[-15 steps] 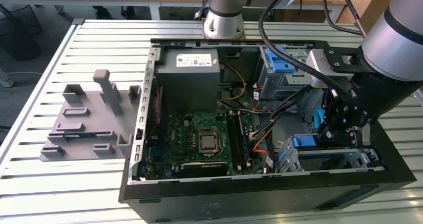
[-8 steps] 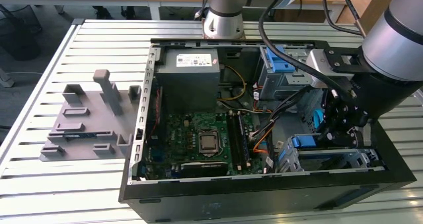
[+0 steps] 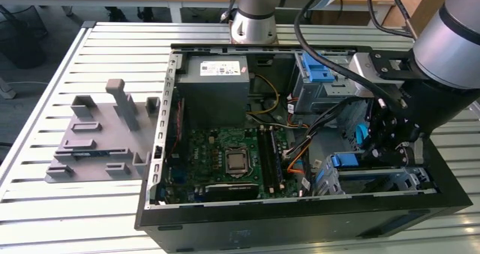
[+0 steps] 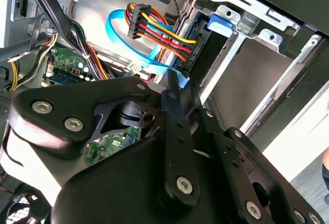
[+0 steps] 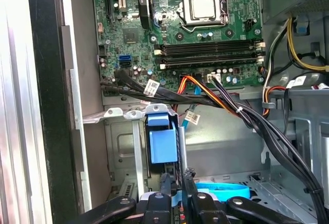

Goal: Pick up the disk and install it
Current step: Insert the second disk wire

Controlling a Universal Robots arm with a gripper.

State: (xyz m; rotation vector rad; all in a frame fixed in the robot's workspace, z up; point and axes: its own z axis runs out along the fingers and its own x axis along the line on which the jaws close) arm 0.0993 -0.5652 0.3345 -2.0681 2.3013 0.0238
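1. Judging progress, we see the disk [image 5: 160, 147] seated in the drive cage [image 5: 121, 154] beside the motherboard [image 5: 195, 29].
2. We find the gripper [image 5: 175, 185] just beside the disk, jaws nearly together, gripping nothing.

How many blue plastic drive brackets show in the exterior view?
2. One blue bracket tops the far drive cage; another sits on the near cage, under the arm. The arm may hide more.
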